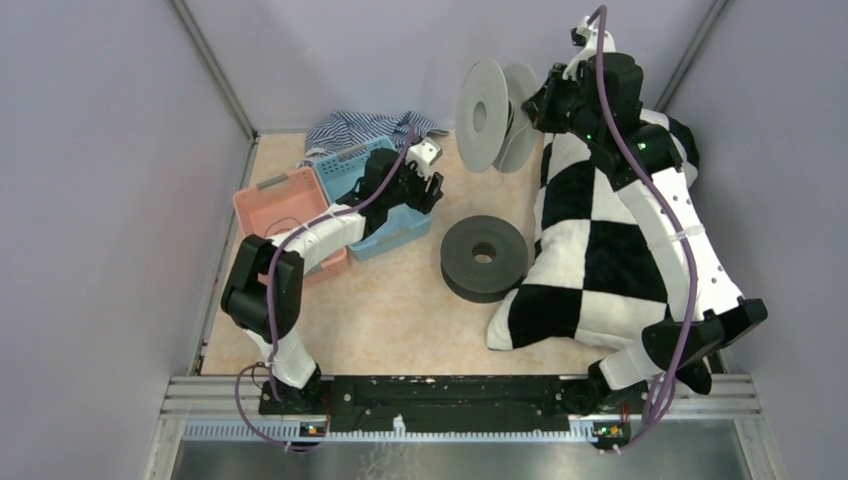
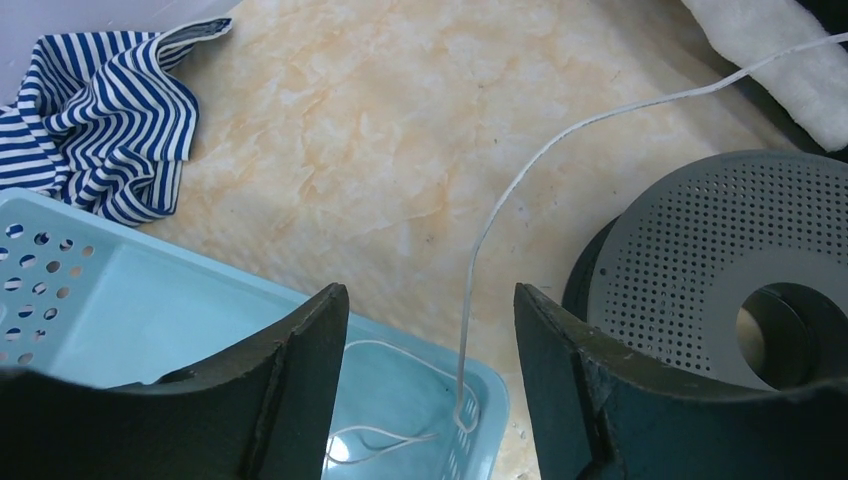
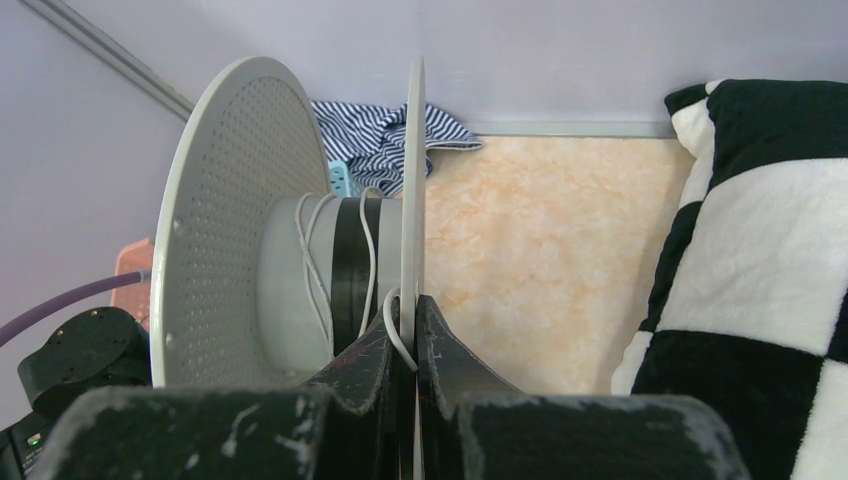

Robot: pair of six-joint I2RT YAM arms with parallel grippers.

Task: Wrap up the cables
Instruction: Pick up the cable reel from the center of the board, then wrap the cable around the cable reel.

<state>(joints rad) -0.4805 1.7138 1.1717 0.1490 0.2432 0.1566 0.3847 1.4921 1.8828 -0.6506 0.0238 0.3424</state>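
Two cables on the list, one located.

**Item:** white cable (image 2: 497, 205).
- One end lies coiled loose in the corner of the blue basket (image 2: 150, 330).
- The run rises over the basket wall and passes between the fingers of the left gripper (image 2: 430, 300), touching neither.
- It then leads off toward the grey spool (image 3: 215, 230), where a few slack turns sit on the hub.

**Black cable:** not made out in any view.

**Left gripper:** fingers spread wide above the basket, holding nothing.

**Right gripper** (image 3: 415, 320): fingers closed on the thin edge of the upright spool's flange. A small loop of white cable sits right at the fingertips.

**Nearby:** dark spool (image 1: 484, 257) lying flat; checkered pillow (image 1: 610, 250) under the right arm.

**Hazards, as judged:**
- With no tension from the left side, the turns on the hub are likely to loosen or slide off as the spool moves.
- The tail in the basket may snag on the perforated wall and drag the basket along.
- The loop at the right fingertips may get pinched or jam the winding.
- A grip on so narrow an edge may slip, tipping the spool.
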